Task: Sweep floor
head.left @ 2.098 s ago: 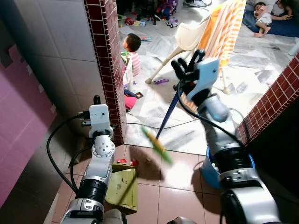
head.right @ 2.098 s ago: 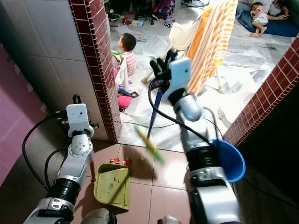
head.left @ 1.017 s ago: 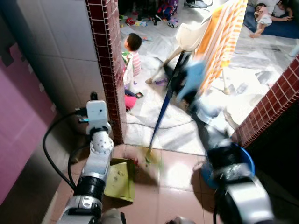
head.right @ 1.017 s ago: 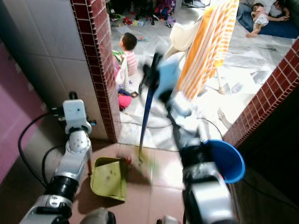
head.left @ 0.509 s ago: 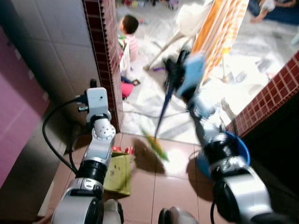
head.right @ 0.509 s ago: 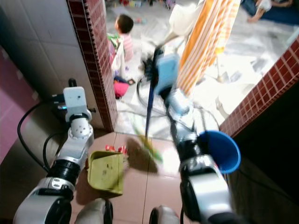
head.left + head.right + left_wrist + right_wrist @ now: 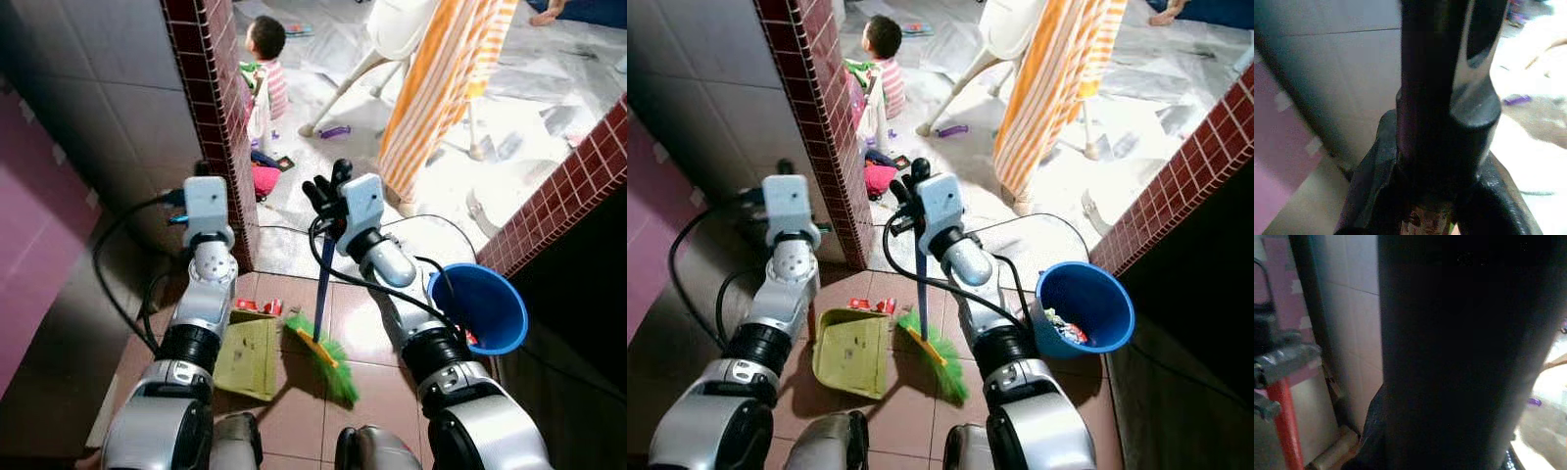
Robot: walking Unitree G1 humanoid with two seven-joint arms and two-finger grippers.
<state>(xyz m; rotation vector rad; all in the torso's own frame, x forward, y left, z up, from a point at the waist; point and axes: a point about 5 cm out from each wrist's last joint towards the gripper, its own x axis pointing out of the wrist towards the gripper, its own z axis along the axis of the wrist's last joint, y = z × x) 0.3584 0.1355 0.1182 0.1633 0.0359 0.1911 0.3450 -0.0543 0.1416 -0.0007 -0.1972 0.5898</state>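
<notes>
One broom [image 7: 324, 345] stands at lower centre, its green bristles on the floor tiles just right of one yellow-green dustpan [image 7: 249, 354]. My right gripper [image 7: 328, 196], above it, pinches the blue handle. My left gripper [image 7: 784, 171] grips the dustpan's red handle, fingers pressed on it. One blue bucket [image 7: 1085, 305] sits right.

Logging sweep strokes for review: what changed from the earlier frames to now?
The right gripper pulled the broom back; its green bristles now rest beside the dustpan. The left gripper still holds the red dustpan handle, and the blue bucket is unmoved.
</notes>
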